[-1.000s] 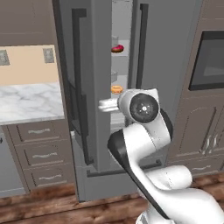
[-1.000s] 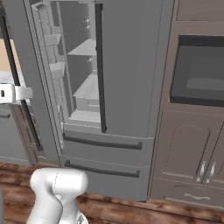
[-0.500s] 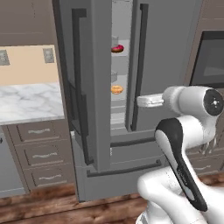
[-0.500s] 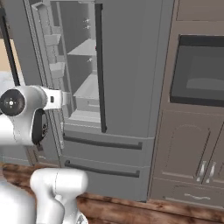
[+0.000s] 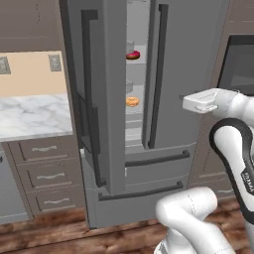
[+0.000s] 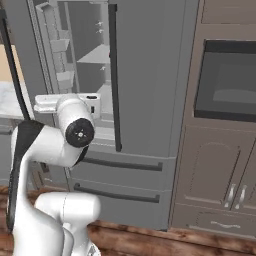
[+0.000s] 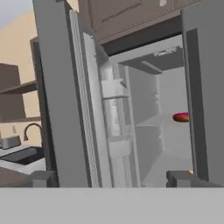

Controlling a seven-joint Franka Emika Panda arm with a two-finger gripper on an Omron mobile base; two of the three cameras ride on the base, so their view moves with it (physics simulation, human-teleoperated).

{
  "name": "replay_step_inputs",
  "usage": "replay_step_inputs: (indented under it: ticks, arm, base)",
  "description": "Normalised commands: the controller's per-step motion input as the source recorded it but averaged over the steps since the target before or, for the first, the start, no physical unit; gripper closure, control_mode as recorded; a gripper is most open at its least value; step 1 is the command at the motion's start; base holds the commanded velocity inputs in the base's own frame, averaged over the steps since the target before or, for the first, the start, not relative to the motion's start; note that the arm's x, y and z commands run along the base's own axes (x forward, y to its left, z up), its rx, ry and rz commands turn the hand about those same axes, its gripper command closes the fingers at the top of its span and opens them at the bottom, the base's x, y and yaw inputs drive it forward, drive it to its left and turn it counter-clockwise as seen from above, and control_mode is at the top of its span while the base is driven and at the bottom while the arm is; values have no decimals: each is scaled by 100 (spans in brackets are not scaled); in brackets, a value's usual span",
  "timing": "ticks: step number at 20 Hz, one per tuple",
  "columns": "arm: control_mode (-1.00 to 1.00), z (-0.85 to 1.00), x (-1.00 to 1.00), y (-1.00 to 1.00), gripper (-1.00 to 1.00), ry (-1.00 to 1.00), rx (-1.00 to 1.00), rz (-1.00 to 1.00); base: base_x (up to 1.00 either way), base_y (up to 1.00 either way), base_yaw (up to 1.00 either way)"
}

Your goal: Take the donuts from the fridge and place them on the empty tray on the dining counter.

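Lettering on the arm (image 5: pixel 246 178) is illegibly small.

Even, diffuse light is seen in all views, with no clear source; shadows are soft and weak; the fridge (image 5: pixel 114 99) interior is rendered pale and flat; no glare is noticed; outlines are slightly soft and blocky, most of all in the hand view.

Fridge (image 5: pixel 111 99) doors show as matt grey brushed metal — handles darker, smooth. Inside, pale plastic shelves. Pink-iced donut (image 5: pixel 132 55) glossy, orange-tan donut (image 5: pixel 132 101) with a glazed sheen. Counter (image 5: pixel 30 116) polished marble — floor (image 5: pixel 59 233) planked wood, low shine.
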Motion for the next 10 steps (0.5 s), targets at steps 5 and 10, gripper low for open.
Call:
replay_step_inputs:
  ticks: [5, 10]
  arm:
    - [-100, 3, 51, 13, -100, 5, 0, 18]
    - [-100, 0, 58, 31, -100, 9, 0, 20]
  base:
    - [0, 0, 0]
    - [0, 0, 0]
